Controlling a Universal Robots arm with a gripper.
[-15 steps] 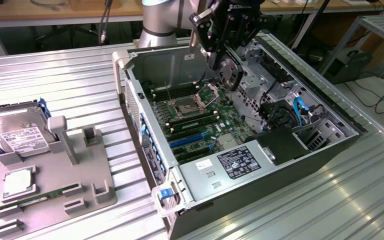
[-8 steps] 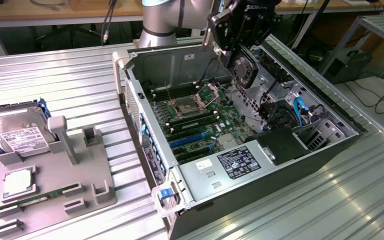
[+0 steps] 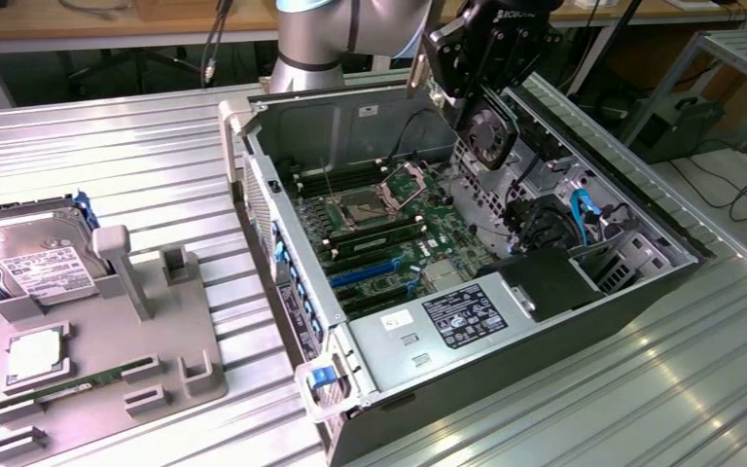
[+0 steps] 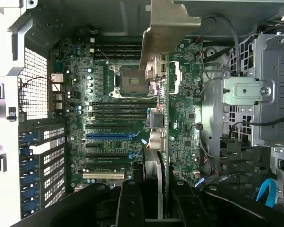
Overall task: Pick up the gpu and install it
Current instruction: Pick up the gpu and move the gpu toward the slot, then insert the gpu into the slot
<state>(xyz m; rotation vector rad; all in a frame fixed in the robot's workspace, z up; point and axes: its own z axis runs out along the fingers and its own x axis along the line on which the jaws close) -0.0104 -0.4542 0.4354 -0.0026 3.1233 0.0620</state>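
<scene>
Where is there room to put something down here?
The ribbed table is bare past the grey tray's far end, up to the computer case, and again on the exterior view's right of the case. Crowded: the tray's slots, and the case, with the claw holding the gpu over it.

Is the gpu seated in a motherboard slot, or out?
Out: the gpu, gripped by the claw, hangs above the open case, clear of the blue slots.

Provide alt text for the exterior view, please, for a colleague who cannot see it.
The gripper holds the gpu above an open computer case, its motherboard exposed. At the exterior view's left, a grey tray carries a hard drive.
</scene>
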